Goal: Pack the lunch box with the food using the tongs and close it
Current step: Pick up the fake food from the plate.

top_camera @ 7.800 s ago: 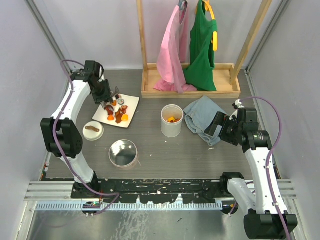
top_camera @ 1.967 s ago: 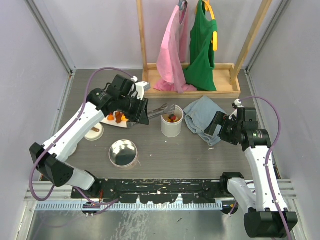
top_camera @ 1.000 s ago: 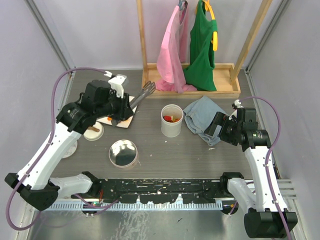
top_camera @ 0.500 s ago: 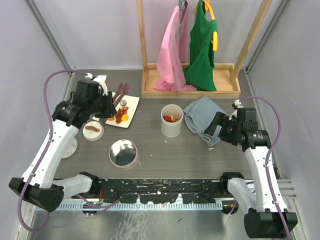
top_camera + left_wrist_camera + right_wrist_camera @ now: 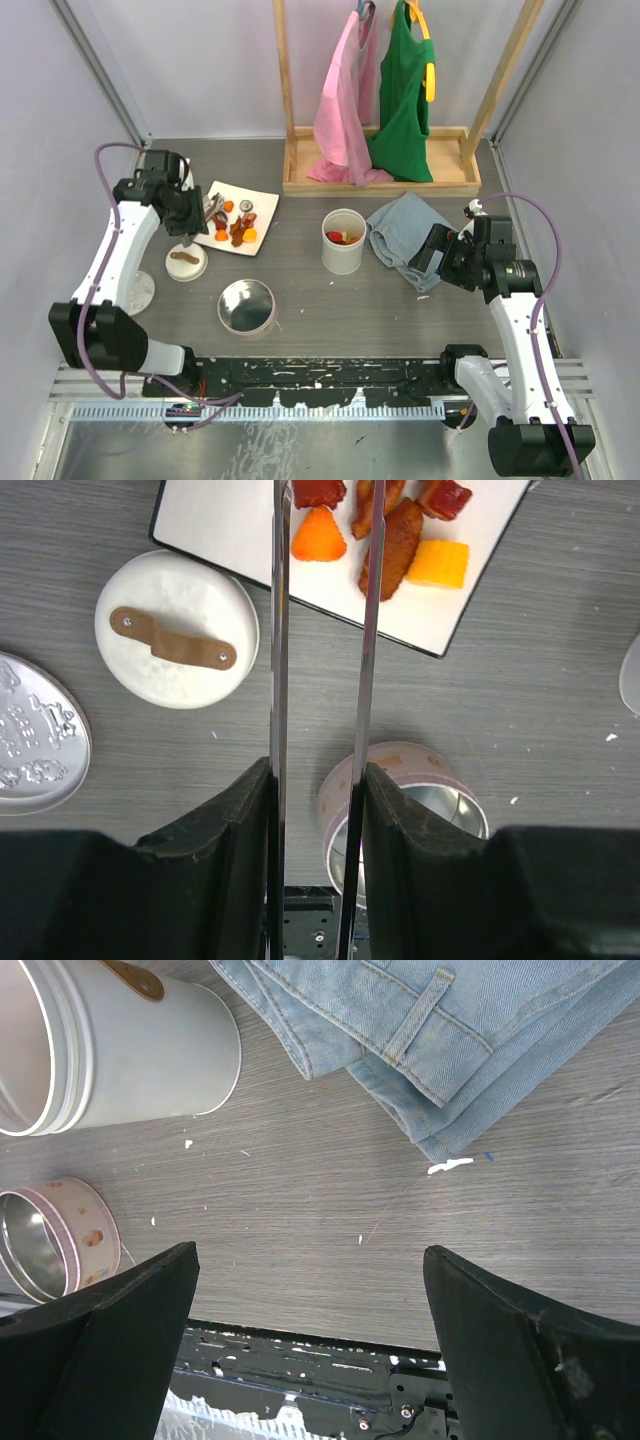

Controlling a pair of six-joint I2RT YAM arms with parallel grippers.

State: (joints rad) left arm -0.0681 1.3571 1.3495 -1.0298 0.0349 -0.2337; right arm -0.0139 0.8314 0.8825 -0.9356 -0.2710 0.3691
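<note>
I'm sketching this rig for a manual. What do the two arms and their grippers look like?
The left arm and right arm both have white, rounded links joined by black cylindrical joints. A purple cable loops along each arm. The left gripper and right gripper have broad, matt black fingers. No markings are legible.
</note>
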